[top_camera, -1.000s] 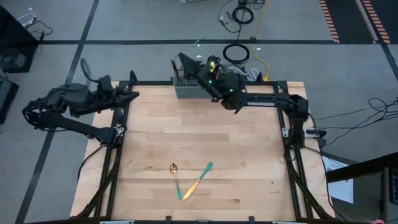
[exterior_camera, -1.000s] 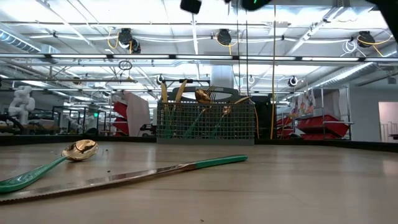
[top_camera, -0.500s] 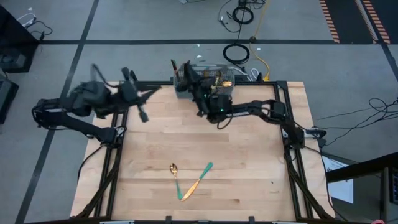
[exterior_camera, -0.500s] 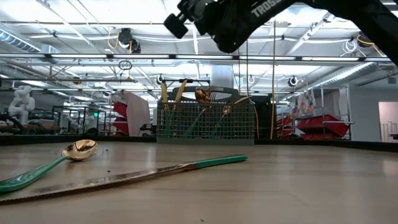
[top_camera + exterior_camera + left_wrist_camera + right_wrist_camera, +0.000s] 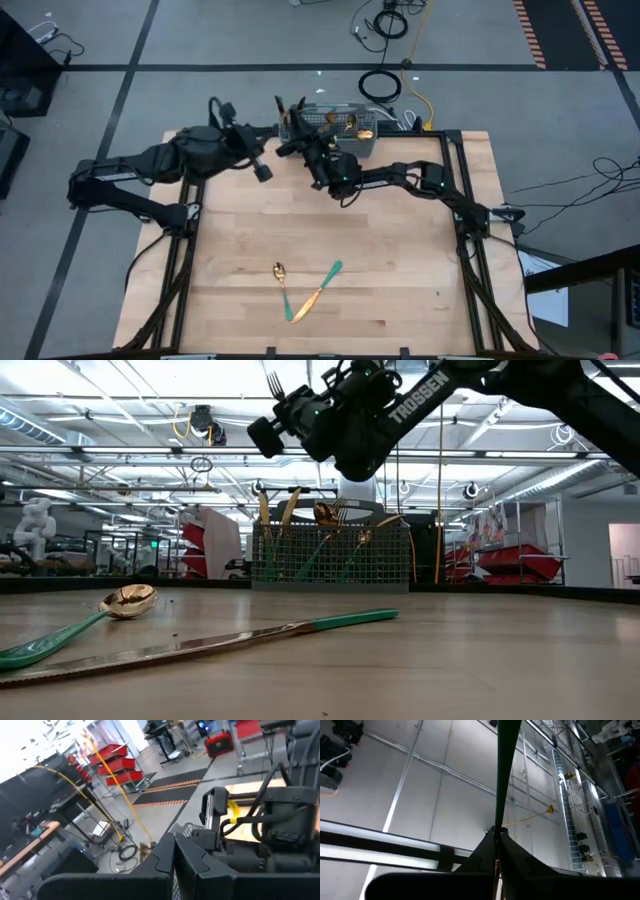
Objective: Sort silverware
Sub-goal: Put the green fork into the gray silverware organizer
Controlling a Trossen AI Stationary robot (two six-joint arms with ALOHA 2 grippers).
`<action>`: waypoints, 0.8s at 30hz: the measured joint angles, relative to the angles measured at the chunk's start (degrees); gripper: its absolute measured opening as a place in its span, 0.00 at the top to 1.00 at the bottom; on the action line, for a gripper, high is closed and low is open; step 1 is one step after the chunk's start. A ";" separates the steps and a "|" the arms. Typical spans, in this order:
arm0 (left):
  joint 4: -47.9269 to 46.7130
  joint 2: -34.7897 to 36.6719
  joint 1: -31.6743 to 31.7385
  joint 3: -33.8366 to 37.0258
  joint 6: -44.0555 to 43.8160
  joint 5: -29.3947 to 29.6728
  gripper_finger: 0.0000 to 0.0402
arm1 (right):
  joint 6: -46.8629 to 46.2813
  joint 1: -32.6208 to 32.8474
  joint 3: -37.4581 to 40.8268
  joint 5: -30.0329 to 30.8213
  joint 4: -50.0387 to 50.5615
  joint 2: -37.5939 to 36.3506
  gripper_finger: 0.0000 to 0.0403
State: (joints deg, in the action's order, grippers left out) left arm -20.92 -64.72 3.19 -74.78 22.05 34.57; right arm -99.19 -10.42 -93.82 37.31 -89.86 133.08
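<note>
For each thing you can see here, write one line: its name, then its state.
Right gripper: shut on a fork.
Fork: held, raised, tines up.
Left gripper: shut, empty, raised.
Basket: upright, holding silverware.
Spoon: flat on table.
Knife: flat on table beside spoon.

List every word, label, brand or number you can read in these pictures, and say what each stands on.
"TROSSEN": white letters along the right arm in the low view; the first letters sit close to the wrist but read clearly.
Nothing else is legible: any marks on the red bins and the signs in the room behind the table are too small to read.
The spoon, knife and basket carry no visible text.
</note>
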 joint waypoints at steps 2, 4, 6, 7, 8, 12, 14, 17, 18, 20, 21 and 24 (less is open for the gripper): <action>0.65 0.98 0.64 0.00 -0.53 0.18 0.97 | -1.34 -1.20 0.00 -2.02 -0.02 0.00 1.00; 2.70 2.13 1.44 0.00 -0.64 0.30 0.97 | -2.48 -2.65 0.00 -5.03 -0.04 0.00 1.00; 5.01 3.16 2.04 0.00 -0.73 0.43 0.97 | -2.74 -4.20 0.00 -7.10 -0.02 0.00 1.00; 6.12 3.62 2.40 0.00 -0.73 0.49 0.97 | -3.06 -4.75 0.01 -7.45 -0.02 0.00 1.00; 6.77 3.99 2.86 0.00 -0.74 0.48 0.97 | -3.68 -5.12 0.00 -7.33 -0.02 0.00 1.00; 7.71 4.58 4.47 0.00 -0.79 0.50 0.97 | -4.84 -4.73 -0.09 -8.21 -0.12 1.33 1.00; 7.65 4.56 5.09 0.00 -0.85 0.64 0.97 | -8.35 -4.72 -0.08 -9.85 -0.04 3.06 1.00; 7.66 4.05 5.90 0.00 -0.97 0.67 0.97 | -12.56 -4.29 -0.07 -9.53 -0.05 5.79 1.00; 7.49 3.94 6.15 0.00 -0.95 0.65 0.97 | -14.39 -3.88 -0.07 -8.64 -0.07 6.62 1.00; 7.46 3.53 6.47 0.00 -1.24 0.67 0.97 | -16.58 -3.22 -0.09 -7.21 -0.13 8.35 1.00; 7.44 3.47 6.63 0.00 -1.80 0.67 0.97 | -17.30 -3.04 -0.09 -6.82 -0.08 9.14 1.00; 6.04 3.44 7.04 0.00 -2.26 0.67 0.97 | -18.77 -3.33 -0.02 -6.00 0.00 10.70 1.00</action>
State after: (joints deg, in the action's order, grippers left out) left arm -14.88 -61.28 10.23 -74.78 19.79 35.24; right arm -117.97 -13.75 -93.84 31.31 -89.86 143.77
